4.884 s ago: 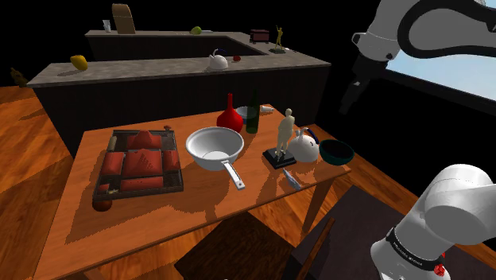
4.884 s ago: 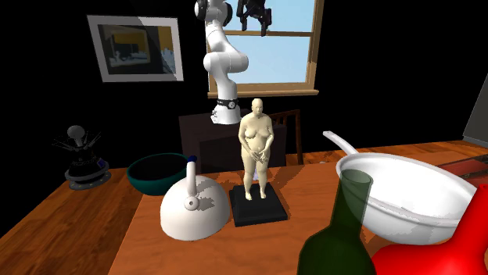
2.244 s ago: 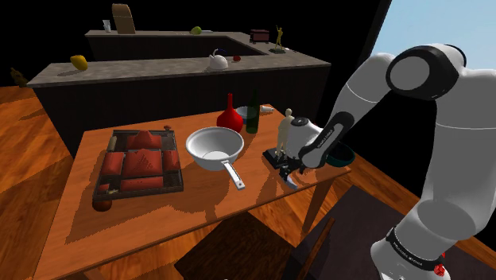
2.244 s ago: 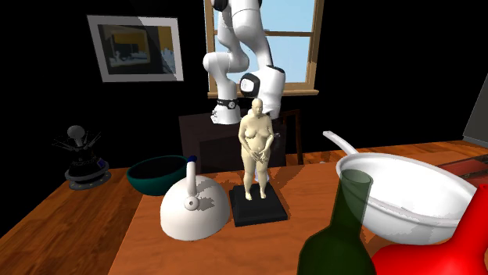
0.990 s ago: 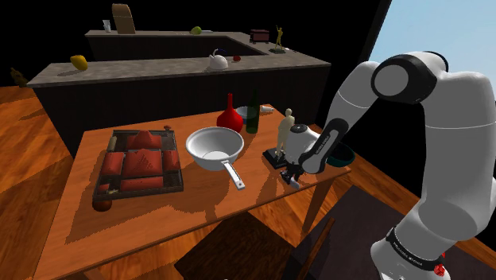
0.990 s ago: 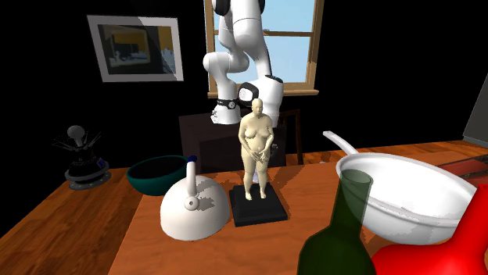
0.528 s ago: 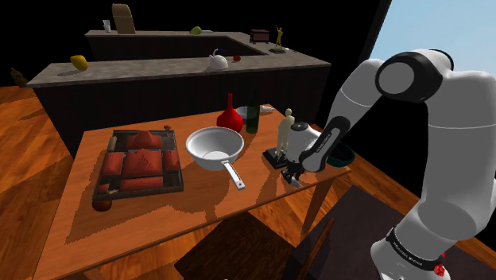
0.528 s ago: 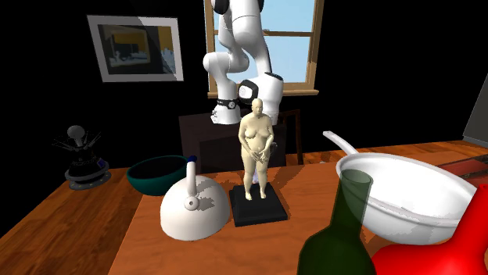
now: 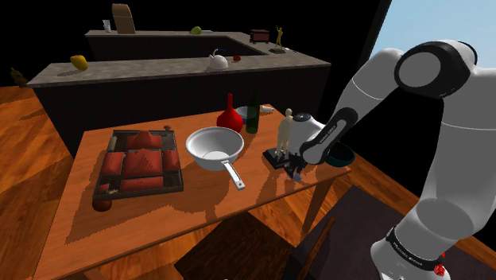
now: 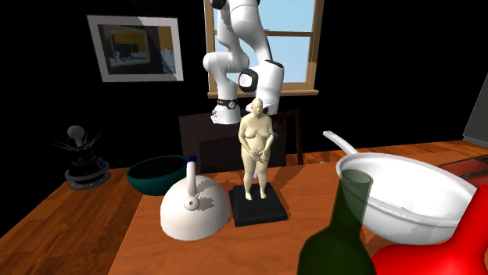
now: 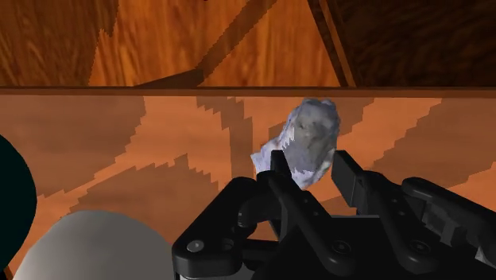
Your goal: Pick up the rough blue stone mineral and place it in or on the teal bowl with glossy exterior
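now: gripper [image 11: 311, 165] clamped on the pale blue-grey stone [image 11: 311, 137], one finger on either flank, low over the table [image 9: 159, 215] near its edge, just beside the figurine [image 9: 286, 131]. teal bowl [image 9: 345, 155] sits past the white kettle [image 10: 195, 207]. to carry it well, i'd judge: rise above the kettle first, hold the squeeze steady since rough faces can slip, travel level, release low over the bowl's middle.

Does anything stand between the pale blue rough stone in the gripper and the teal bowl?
Probably yes: the white domed kettle sits beside the teal glossy bowl, on the side toward the black gripper clasping the pale blue rough stone. Lift over it.
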`<state>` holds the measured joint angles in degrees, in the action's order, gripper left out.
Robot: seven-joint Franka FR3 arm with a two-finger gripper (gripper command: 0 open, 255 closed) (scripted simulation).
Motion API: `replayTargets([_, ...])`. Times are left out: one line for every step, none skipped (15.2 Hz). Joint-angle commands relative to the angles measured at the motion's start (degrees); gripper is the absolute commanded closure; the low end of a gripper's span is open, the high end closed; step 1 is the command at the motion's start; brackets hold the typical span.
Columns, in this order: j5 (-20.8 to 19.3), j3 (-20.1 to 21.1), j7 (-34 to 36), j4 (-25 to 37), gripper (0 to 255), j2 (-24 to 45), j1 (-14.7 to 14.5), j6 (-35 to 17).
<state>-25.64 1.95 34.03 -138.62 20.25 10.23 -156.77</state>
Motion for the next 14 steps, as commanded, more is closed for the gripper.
replayTargets([0.9,0.6,-0.8,-0.4,255,-1.7,0.4,1.2])
replayTargets([1.4,0.9,-1.3,-0.6,255,-2.5,0.6,1.9])
replayTargets([1.9,1.2,-1.7,-0.8,255,-3.3,0.8,2.5])
replayTargets([2.4,1.5,-2.2,-0.9,255,-4.2,0.9,3.2])
replayTargets([2.9,1.8,-2.7,-1.0,255,-5.0,1.1,3.8])
replayTargets([3.4,2.0,-3.1,-1.2,255,-5.8,1.2,4.5])
replayTargets([3.9,2.2,-3.6,-1.3,255,-6.6,1.4,5.2])
replayTargets([4.4,2.5,-4.0,-1.4,255,-7.4,1.5,5.8])
replayTargets([4.9,2.7,-4.5,-1.4,255,-8.2,1.6,6.5])
replayTargets([5.4,2.9,-4.9,-1.5,255,-8.9,1.7,7.2])
replayTargets([5.9,3.0,-5.4,-1.5,255,-9.7,1.8,7.9])
replayTargets([6.3,3.2,-5.8,-1.6,255,-10.5,1.9,8.6])
replayTargets([6.8,3.4,-6.3,-1.6,255,-11.2,1.9,9.3])
replayTargets([7.3,3.5,-6.7,-1.6,255,-12.0,2.0,10.0])
